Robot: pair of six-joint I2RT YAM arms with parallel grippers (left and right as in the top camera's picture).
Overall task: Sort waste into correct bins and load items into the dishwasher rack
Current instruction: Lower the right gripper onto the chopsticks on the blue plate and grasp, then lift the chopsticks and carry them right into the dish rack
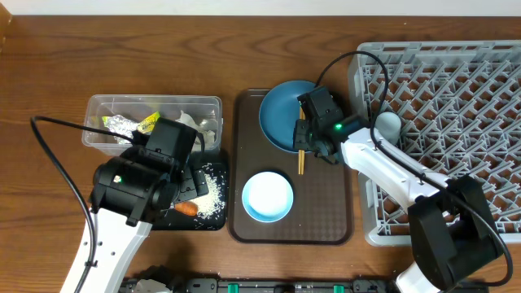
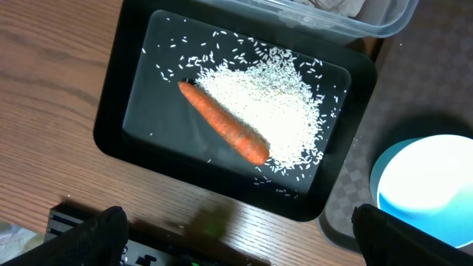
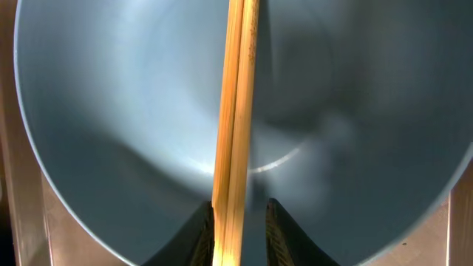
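My left gripper [image 2: 244, 247] hangs wide open above the black tray [image 2: 111, 125], which holds an orange carrot [image 2: 222, 125] on scattered rice [image 2: 284, 103]. The clear tub [image 1: 155, 100] behind it contains a foil and yellow-green wrapper [image 1: 140, 124] and a tissue [image 1: 189, 120]. My right gripper [image 3: 240, 210] is over the blue plate [image 3: 111, 111], narrowed round the wooden chopsticks [image 3: 235, 111], which rest against its left finger. The white bowl [image 1: 267, 196] sits near the plate [image 1: 281, 110]. A light blue cup [image 1: 389, 124] stands in the grey rack [image 1: 456, 81].
Plate and bowl rest on a brown serving tray [image 1: 326, 203] between the bins and the rack. The right arm reaches across the rack's left wall. The left arm's cable loops over the table at the left.
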